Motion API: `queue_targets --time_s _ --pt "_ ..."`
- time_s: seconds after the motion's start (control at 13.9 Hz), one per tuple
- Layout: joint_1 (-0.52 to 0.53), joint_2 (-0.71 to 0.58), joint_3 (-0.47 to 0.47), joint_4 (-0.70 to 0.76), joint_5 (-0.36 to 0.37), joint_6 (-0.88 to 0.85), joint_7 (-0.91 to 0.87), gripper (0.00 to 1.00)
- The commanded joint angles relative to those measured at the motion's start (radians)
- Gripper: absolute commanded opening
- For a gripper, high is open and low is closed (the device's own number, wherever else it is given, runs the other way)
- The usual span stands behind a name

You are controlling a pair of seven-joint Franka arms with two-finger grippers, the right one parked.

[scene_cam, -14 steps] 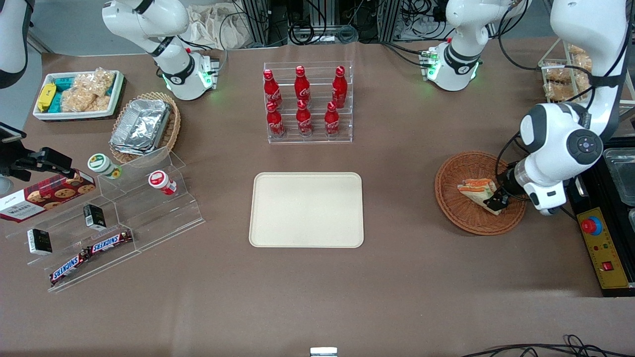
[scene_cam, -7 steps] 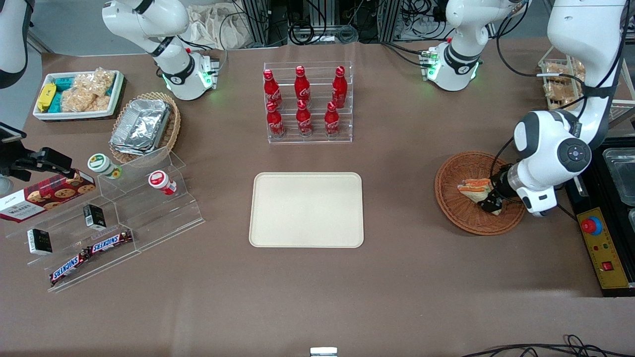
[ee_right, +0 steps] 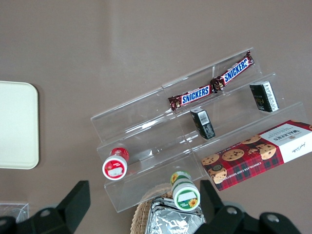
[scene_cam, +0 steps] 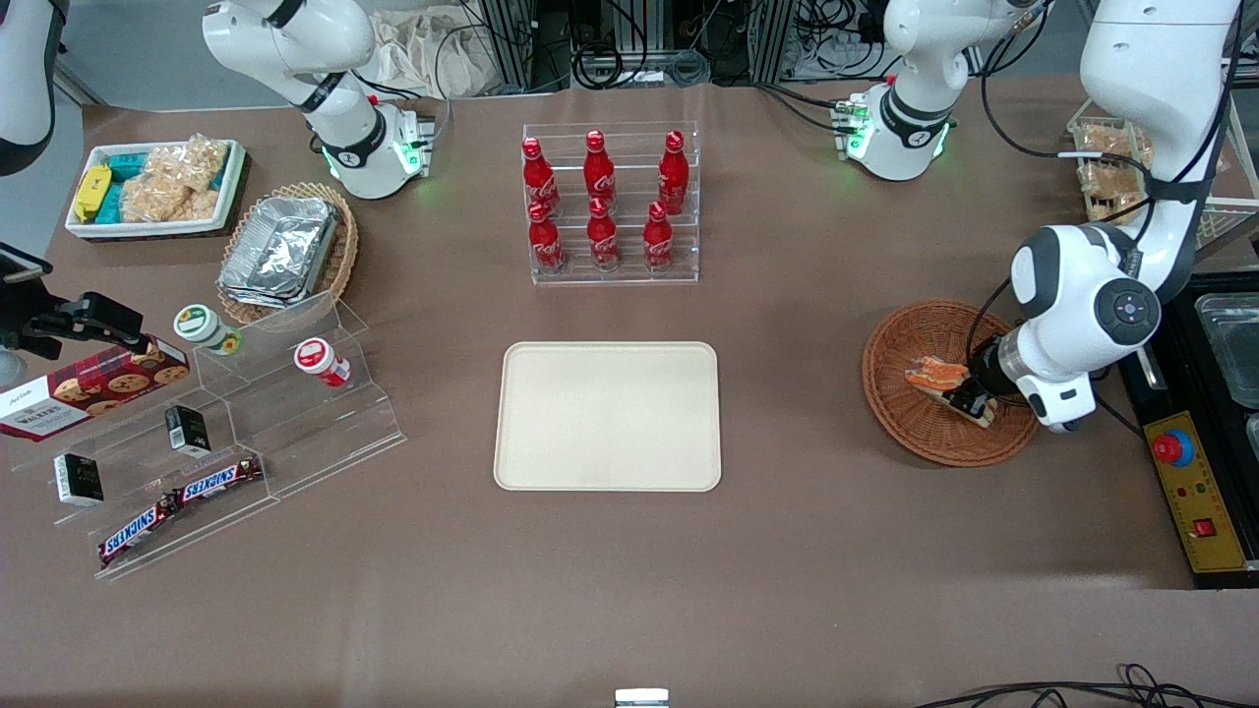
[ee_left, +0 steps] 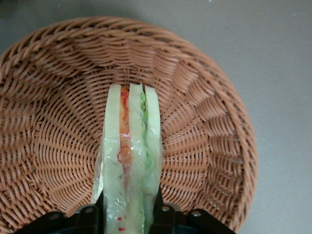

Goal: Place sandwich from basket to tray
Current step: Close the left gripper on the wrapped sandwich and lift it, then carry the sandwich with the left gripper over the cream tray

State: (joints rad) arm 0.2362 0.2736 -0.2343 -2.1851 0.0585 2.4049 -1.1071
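One sandwich pinched on edge by jaws | gripper over basket | fingertips in frame

Even, bright overhead light falls on the table, casting only soft, faint shadows, with small glints on the red bottles and everything sharp except the slightly soft wrist close-up.

SNICKERS on two brown bars lying end to end on clear stepped stand. Illegible lettering on red tartan cookie box on same stand, near bars. Coca-Cola script on six red bottles in clear rack. Gripper, in basket, carries no legible marking.
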Motion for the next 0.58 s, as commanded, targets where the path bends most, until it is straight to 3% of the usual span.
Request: queue_targets --time_s 0.0,0.36,0.51 --pt "-0.008 -0.063 -0.003 0.063 0.007 -0.141 0.01 0.0" --pt "-0.011 -0.074 -0.066 0.377 0.0 -0.586 0.183 0.0" --pt "-0.011 -0.053 -0.161 0.52 -0.005 -0.749 0.231 0.0"
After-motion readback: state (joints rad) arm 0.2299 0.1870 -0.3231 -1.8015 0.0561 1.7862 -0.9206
